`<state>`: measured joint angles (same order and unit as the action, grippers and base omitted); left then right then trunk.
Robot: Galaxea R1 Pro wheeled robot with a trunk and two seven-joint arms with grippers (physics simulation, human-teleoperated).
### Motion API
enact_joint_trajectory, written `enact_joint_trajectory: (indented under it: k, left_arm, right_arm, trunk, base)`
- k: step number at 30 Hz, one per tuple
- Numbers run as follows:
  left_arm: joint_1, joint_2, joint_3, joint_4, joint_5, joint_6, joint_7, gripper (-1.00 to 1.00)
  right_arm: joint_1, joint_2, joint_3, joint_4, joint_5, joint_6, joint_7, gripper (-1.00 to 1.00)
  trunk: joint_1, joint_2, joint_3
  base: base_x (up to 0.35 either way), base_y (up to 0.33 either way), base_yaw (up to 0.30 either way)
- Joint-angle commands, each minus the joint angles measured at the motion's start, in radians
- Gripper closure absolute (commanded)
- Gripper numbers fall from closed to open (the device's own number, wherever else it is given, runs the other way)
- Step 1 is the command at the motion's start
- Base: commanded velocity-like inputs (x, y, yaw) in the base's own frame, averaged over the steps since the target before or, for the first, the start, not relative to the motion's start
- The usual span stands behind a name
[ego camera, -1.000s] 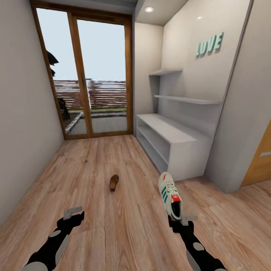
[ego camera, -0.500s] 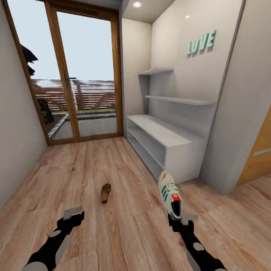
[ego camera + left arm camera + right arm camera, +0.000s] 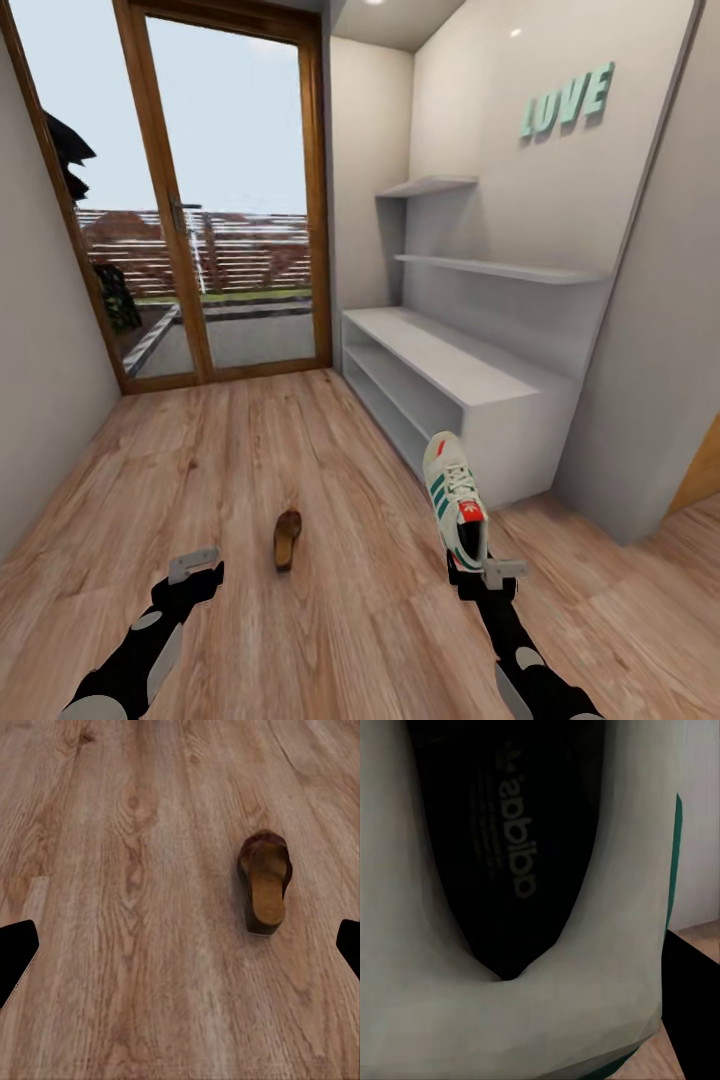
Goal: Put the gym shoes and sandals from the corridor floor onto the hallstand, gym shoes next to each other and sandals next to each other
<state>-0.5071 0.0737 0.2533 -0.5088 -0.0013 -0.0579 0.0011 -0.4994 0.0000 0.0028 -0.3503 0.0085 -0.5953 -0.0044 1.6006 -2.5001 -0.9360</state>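
Note:
My right gripper is shut on the heel of a cream gym shoe with green stripes and a red tongue tab, held off the floor with its toe pointing away. The right wrist view looks into that gym shoe's dark opening. One brown sandal with a tan insole lies on the wood corridor floor, ahead of my left gripper, which is open with nothing in it. The sandal lies a little ahead and to the right of the open left fingers. The pale grey hallstand stands against the right wall, its bench top bare.
A glass door with a wooden frame closes the corridor's far end. Grey walls run along both sides. Two wall shelves and green LOVE letters hang above the hallstand. An orange-brown door edge shows at far right.
The whole view has shifted, so the camera has turned and come closer to the hallstand. The sandal now lies nearer. Both arms hold the same pose, with the shoe still gripped.

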Motion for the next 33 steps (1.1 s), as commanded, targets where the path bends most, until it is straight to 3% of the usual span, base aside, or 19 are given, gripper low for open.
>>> enact_joint_trajectory:
  k: [1, 20, 33]
  left_arm:
    - [-0.001, 0.0, 0.001, 0.001, 0.0, -0.003, 0.0, -1.0]
    - [-0.001, -0.012, -0.003, 0.021, -0.002, -0.003, -0.002, -1.0]
    - [-0.001, -0.022, -0.005, 0.021, -0.002, -0.003, -0.002, -1.0]
  right_arm:
    - [-0.001, 0.0, 0.0, 0.001, 0.001, -0.004, -0.001, 1.0]
    - [-0.001, 0.0, 0.003, -0.001, 0.005, -0.004, 0.006, 1.0]
    - [-0.001, 0.0, 0.002, -0.001, 0.003, -0.004, -0.001, 1.0]
  trunk:
    - [0.0, 0.0, -0.001]
    - [0.0, 0.0, -0.001]
    - [0.0, 0.0, -0.001]
  base:
    - [0.324, 0.141, 0.0]
    - [0.324, 0.137, 0.0]
    - [0.291, 0.01, 0.0]
